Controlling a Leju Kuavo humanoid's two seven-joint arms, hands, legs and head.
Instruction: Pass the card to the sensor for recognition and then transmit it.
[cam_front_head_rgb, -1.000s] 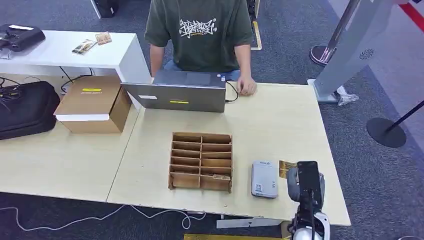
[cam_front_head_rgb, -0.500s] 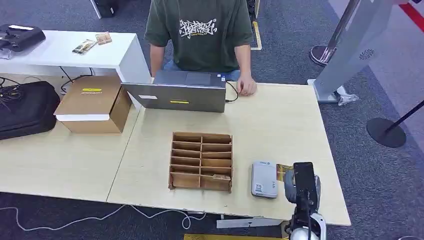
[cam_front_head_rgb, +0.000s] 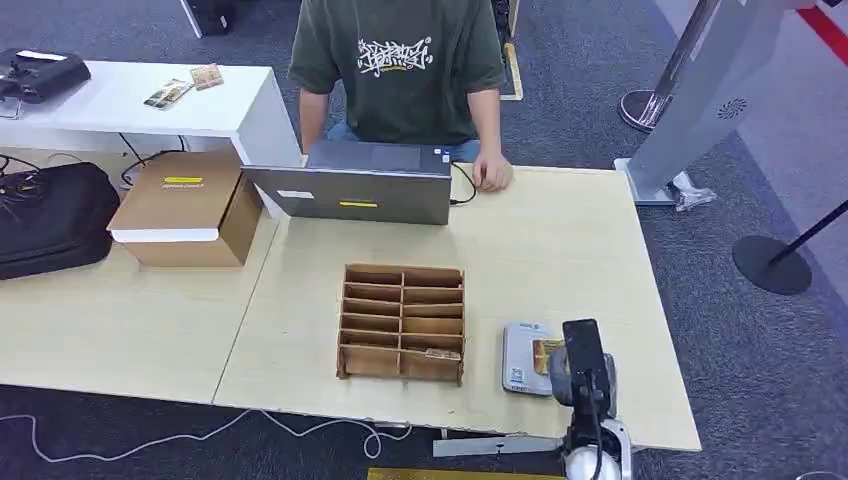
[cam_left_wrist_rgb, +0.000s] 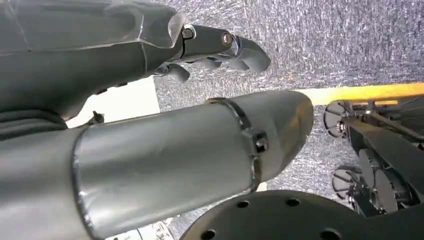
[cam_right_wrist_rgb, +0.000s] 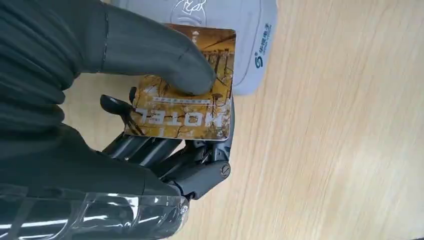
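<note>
Holding: right hand (cam_right_wrist_rgb: 150, 130) pinches the card (cam_right_wrist_rgb: 185, 95), thumb (cam_right_wrist_rgb: 165, 60) pressed on the printed face, darker fingers (cam_right_wrist_rgb: 165, 150) curled beneath it.
Card: gold-brown, printed with "HOTEL"; its far end lies over the sensor (cam_right_wrist_rgb: 230, 30), the rest over bare table. Whether it touches the sensor cannot be told.
Card from above: a gold patch (cam_front_head_rgb: 546, 350) on the sensor's (cam_front_head_rgb: 525, 357) right part, just ahead of the right hand (cam_front_head_rgb: 578, 372).
Sensor: a flat grey-white box with rounded corners, lying near the front edge of the table (cam_front_head_rgb: 560, 250), just right of the organizer (cam_front_head_rgb: 403, 322).
Left hand: seen from its own wrist (cam_left_wrist_rgb: 220, 45), fingers curled loosely and apart, nothing in them, above dark carpet.
Organizer: a brown divided tray in two columns; something small lies in its nearest right slot (cam_front_head_rgb: 441, 353).
Farther back: an open laptop (cam_front_head_rgb: 360, 185) at the far edge, and a person in a green printed shirt (cam_front_head_rgb: 400, 65) sits behind it, one hand (cam_front_head_rgb: 493, 175) resting on the table.
Left side: a cardboard box (cam_front_head_rgb: 185, 207) and a black bag (cam_front_head_rgb: 50, 215) on the adjoining table.
</note>
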